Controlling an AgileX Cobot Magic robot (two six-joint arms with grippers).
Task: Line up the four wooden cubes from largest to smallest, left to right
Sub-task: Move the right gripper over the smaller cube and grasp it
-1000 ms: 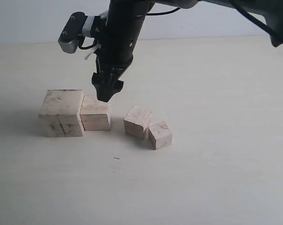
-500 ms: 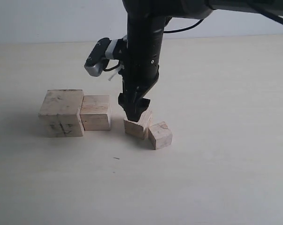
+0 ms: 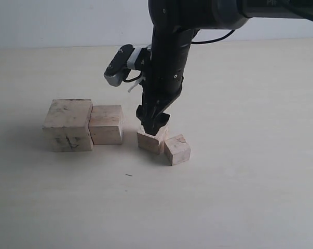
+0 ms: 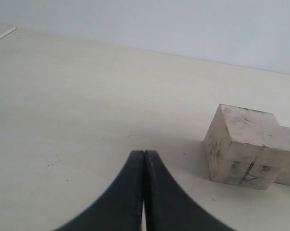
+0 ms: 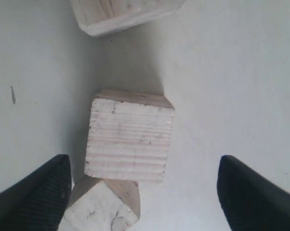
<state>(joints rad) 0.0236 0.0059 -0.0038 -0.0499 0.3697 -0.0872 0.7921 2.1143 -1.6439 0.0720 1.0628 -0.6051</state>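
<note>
A: Cubes — where do they sit?

B: On the table (image 3: 249, 181). At far left is the largest cube (image 3: 68, 124), with the second cube (image 3: 106, 124) touching its right side. Near those, turned askew, is the third cube (image 3: 150, 141), and the smallest cube (image 3: 177, 149) touches it.

A: And the pincers?

B: Over the third cube hangs the right pincer (image 3: 153, 127), its fingers (image 5: 39, 192) spread wide, one on either side. Well away from the largest cube, above the table, is the left pincer (image 4: 144, 161) — tips pressed together, holding nothing.
</note>
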